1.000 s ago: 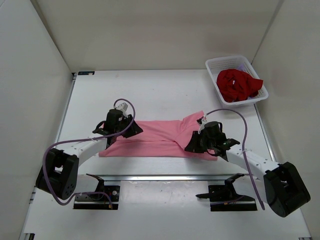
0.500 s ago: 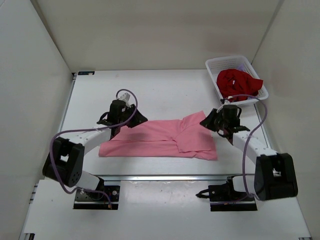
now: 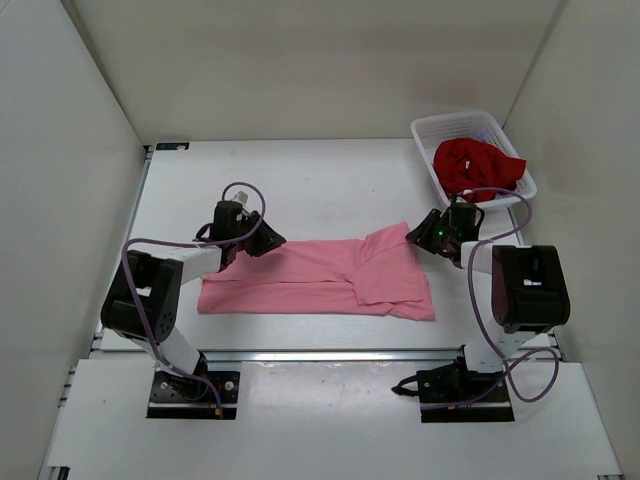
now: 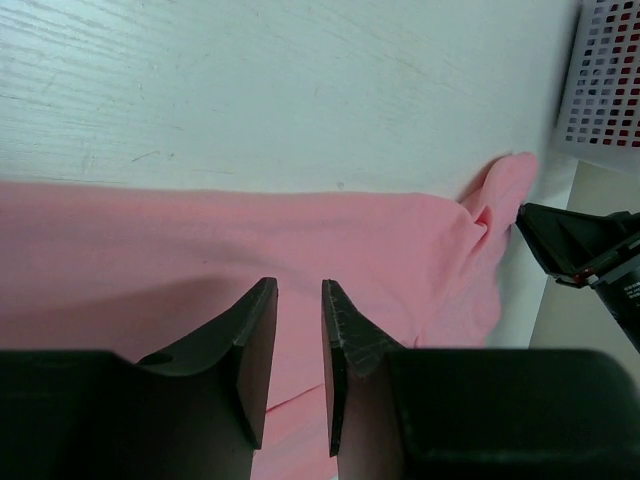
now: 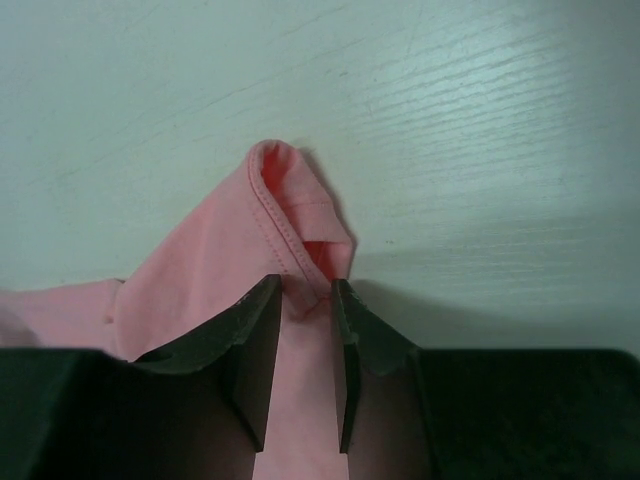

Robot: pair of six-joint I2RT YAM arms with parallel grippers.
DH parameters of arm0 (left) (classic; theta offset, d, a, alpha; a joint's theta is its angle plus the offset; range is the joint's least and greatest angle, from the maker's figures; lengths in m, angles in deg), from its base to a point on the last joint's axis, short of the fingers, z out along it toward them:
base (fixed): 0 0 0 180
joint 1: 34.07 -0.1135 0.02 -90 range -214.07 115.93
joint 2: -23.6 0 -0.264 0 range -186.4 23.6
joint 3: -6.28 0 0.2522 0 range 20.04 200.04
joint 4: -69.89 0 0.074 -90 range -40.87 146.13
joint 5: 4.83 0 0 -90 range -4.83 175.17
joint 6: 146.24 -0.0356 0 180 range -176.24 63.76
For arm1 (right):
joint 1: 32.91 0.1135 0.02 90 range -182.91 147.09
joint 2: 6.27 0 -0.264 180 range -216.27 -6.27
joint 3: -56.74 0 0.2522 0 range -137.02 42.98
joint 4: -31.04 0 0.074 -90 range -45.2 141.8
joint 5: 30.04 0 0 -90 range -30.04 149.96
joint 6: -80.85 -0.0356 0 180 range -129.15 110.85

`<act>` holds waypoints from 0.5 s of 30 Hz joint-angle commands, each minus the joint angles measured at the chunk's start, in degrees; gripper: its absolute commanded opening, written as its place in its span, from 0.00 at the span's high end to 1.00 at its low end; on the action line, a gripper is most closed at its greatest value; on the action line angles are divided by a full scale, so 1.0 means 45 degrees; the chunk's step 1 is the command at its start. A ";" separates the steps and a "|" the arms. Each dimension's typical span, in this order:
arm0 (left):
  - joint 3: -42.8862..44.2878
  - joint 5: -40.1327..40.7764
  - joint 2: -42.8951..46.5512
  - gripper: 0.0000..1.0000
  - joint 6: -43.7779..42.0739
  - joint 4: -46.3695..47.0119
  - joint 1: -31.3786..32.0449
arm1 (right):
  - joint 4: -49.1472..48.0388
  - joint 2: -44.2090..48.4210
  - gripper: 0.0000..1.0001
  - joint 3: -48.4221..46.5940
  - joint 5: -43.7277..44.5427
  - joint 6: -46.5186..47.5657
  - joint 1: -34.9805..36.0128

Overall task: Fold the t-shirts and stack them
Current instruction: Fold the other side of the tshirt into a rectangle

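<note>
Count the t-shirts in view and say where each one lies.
2. The pink t-shirt lies partly folded on the table. The dark red t-shirt is bunched in the white basket at the far right corner. Another could be hidden beneath it.

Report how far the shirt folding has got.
Done: the pink t-shirt looks folded once lengthwise on the table. In hand: left claw and right claw sit at its far edge, jaws slightly apart, the right astride a hem corner. Left: further folds, the dark red t-shirt crumpled in the white mesh basket, and any stack.
</note>
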 commanded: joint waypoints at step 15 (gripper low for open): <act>-0.1651 -0.0595 -0.0268 0.67 0.0660 0.1502 -0.1458 | -0.1389 0.0783 1.00 0.0633 -0.0141 -0.0206 -0.1008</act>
